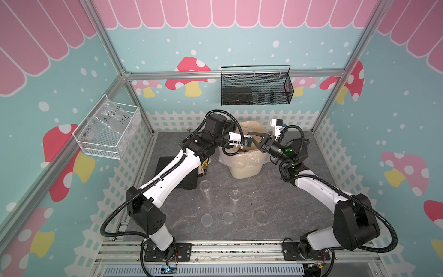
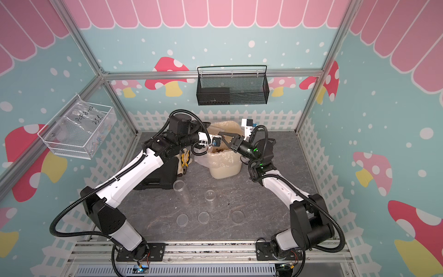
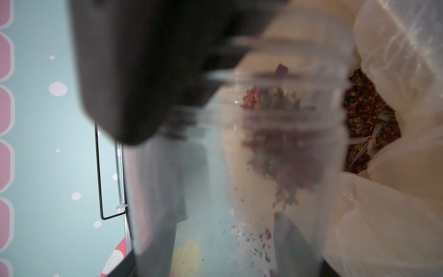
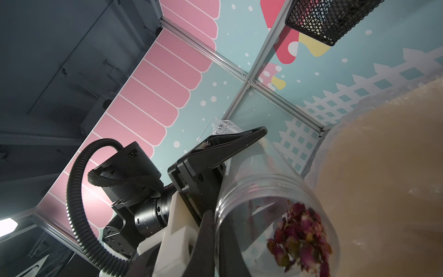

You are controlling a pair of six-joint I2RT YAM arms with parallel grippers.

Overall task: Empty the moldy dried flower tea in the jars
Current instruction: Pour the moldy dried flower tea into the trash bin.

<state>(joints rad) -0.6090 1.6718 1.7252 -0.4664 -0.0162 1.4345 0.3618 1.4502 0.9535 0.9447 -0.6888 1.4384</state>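
My left gripper [image 3: 227, 191] is shut on a clear jar [image 3: 263, 167], tilted mouth-down over the cream bin [image 1: 244, 170]. Moldy dried flower tea [image 3: 282, 156] clumps near its mouth, and more tea [image 3: 369, 124] lies in the bin's bag. My right gripper [image 4: 217, 215] is shut on the rim of that jar [image 4: 263, 191], one finger inside and one outside, beside the buds [image 4: 302, 235]. In both top views the right gripper [image 1: 251, 136] [image 2: 221, 135] meets the left wrist above the bin. Two empty jars [image 1: 205, 189] [image 1: 235, 195] stand on the table.
Three round lids [image 1: 206, 219] [image 1: 227, 217] [image 1: 261, 215] lie in a row nearer the front. A black case [image 1: 167, 172] and yellow pliers [image 1: 203, 165] sit under the left arm. A black mesh basket [image 1: 255, 88] hangs on the back wall, a white one [image 1: 107, 129] on the left wall.
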